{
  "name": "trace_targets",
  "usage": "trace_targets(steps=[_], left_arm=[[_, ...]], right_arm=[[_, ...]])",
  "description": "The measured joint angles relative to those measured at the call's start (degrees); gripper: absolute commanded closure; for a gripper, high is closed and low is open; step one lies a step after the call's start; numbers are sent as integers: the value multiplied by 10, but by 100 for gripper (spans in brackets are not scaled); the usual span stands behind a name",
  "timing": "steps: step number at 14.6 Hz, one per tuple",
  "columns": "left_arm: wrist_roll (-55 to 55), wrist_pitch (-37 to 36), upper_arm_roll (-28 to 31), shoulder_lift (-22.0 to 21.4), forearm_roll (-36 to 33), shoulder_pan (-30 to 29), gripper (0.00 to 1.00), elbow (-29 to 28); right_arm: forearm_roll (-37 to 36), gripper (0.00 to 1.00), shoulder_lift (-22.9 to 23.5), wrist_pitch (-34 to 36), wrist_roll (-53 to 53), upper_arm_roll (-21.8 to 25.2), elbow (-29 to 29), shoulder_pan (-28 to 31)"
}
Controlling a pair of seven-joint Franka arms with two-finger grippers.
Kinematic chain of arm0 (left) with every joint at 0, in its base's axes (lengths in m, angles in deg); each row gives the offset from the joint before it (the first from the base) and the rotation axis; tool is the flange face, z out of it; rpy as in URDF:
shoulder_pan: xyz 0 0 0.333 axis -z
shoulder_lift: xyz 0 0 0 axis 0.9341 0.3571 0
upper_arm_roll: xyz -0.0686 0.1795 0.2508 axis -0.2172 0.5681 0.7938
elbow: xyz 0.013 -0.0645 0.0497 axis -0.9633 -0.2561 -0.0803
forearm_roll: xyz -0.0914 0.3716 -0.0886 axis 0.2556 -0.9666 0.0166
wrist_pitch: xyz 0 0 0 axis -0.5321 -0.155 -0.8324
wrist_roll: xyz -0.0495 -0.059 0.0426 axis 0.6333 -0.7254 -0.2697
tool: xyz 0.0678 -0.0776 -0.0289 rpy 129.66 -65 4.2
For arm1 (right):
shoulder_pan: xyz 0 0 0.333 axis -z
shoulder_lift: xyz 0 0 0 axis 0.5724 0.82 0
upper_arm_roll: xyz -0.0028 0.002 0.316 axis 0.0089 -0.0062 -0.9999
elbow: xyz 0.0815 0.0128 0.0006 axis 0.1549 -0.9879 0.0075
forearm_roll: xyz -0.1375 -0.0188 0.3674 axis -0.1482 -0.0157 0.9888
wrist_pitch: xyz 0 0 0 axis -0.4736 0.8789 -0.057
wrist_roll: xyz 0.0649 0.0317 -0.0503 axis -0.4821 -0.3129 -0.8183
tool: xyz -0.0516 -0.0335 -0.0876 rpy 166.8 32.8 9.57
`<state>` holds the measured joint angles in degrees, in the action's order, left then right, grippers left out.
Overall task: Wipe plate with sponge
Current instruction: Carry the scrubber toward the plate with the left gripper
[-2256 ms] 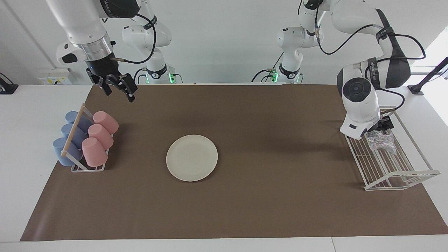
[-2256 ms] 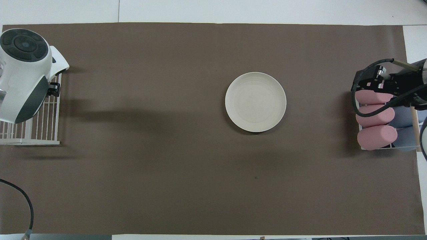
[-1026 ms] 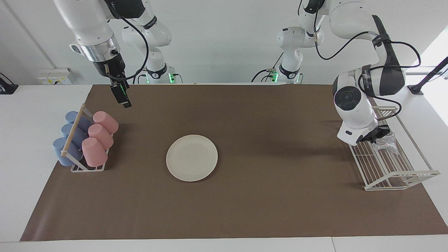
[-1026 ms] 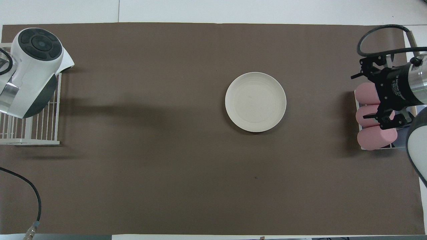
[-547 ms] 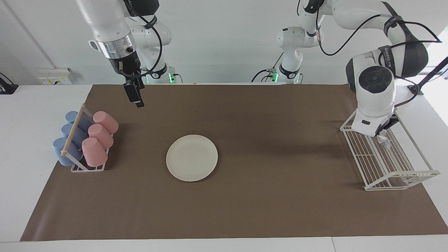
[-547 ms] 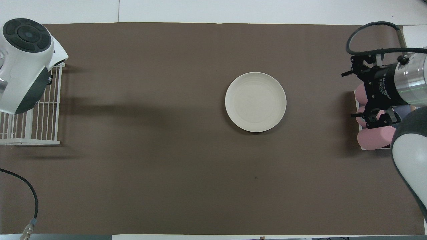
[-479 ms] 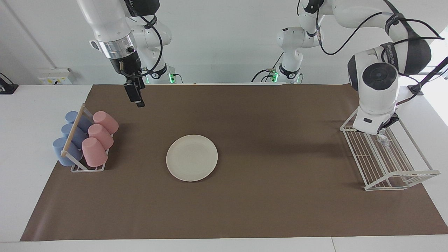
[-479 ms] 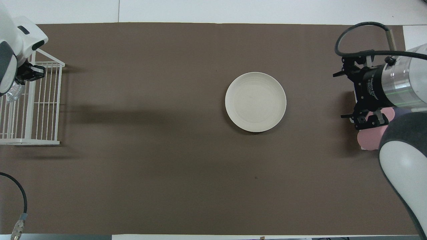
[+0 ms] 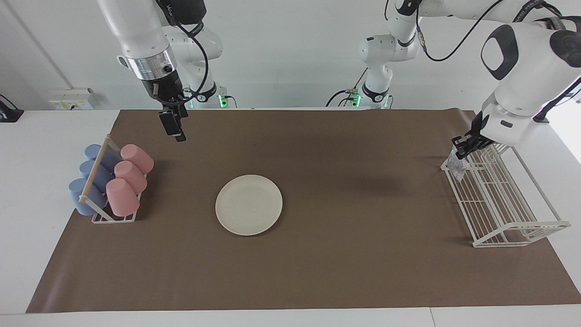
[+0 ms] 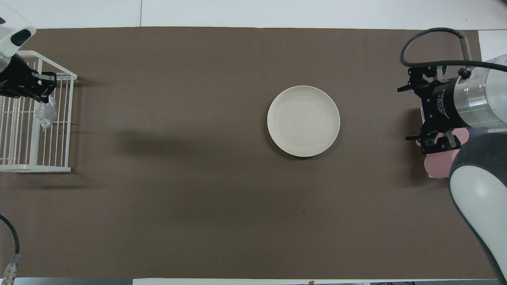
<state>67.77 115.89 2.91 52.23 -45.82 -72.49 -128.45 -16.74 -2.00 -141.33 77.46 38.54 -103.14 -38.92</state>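
The cream-white plate (image 9: 248,205) (image 10: 303,121) lies flat on the brown mat near the middle of the table. My left gripper (image 9: 460,153) (image 10: 41,96) is shut on the top of the silvery crinkled sponge (image 9: 457,166) (image 10: 45,113). The sponge hangs in the air over the wire rack's edge that faces the plate. My right gripper (image 9: 175,129) (image 10: 410,113) hangs open and empty above the mat, beside the cup rack, apart from the plate.
A white wire rack (image 9: 499,204) (image 10: 23,138) stands at the left arm's end of the table. A rack of pink and blue cups (image 9: 111,179) stands at the right arm's end; parts of two pink cups show under my right arm.
My left gripper has risen out of the wire rack with the sponge and swung toward the rack's mat-side edge. My right gripper moved from over the cups to the mat beside them.
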Motion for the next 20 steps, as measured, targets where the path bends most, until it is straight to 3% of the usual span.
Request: trace_targets(steps=[6,10,15,20], left_arm=[[-38,0,2,-27,276,-63,100,-28],[-25,53,-4,-90,430,-61,100,-172],[99,135,-14,-186,613,-18,100,-382],[224,167,-16,-201,760,51,100,-458]], right_arm=[[15,0,0,-2,0,-2,-2,-2],[34,0,0,-8,7,-8,0,-19],[34,0,18,25,21,-16,42,-48],[14,0,91,56,131,-19,130,-136]])
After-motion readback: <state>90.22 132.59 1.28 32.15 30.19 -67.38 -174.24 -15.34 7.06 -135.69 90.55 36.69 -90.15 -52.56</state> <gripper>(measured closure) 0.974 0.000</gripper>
